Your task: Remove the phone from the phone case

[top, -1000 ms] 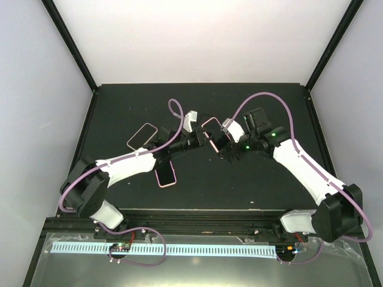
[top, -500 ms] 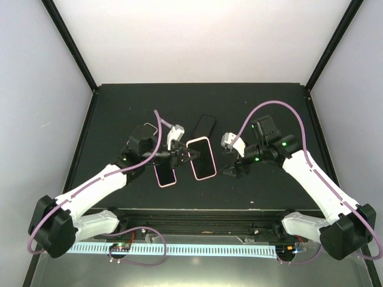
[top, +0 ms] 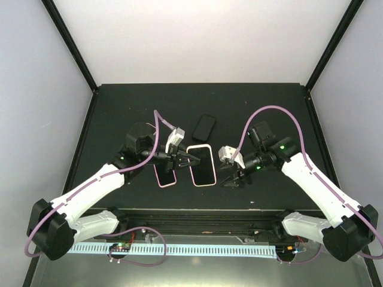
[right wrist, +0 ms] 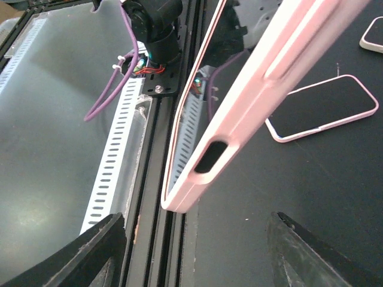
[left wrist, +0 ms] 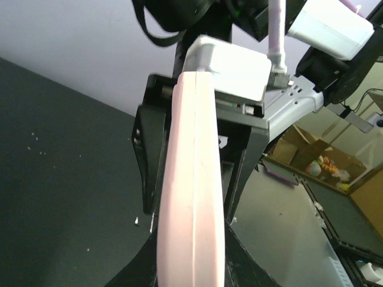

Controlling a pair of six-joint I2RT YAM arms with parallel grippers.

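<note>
My left gripper (top: 187,159) is shut on one long side of a pink phone case (top: 202,165) and holds it above the table; a dark glossy face shows inside its pink rim. In the left wrist view the case's pink edge (left wrist: 190,179) fills the gap between my fingers (left wrist: 190,251). My right gripper (top: 230,175) is open and empty, just right of the case and apart from it. In the right wrist view the case (right wrist: 251,113) hangs tilted above my open gripper (right wrist: 197,251). A bare black phone (top: 204,126) lies on the table behind.
A second pink-rimmed cased phone (top: 164,175) lies flat under my left wrist; it also shows in the right wrist view (right wrist: 323,107). The corner of another case (right wrist: 374,36) is at the far right there. The table's near rail (top: 191,216) is clear of both grippers.
My right gripper let go of the case and drew back toward the near edge. My left gripper carried the case nearer and lower. The black phone came into view behind.
</note>
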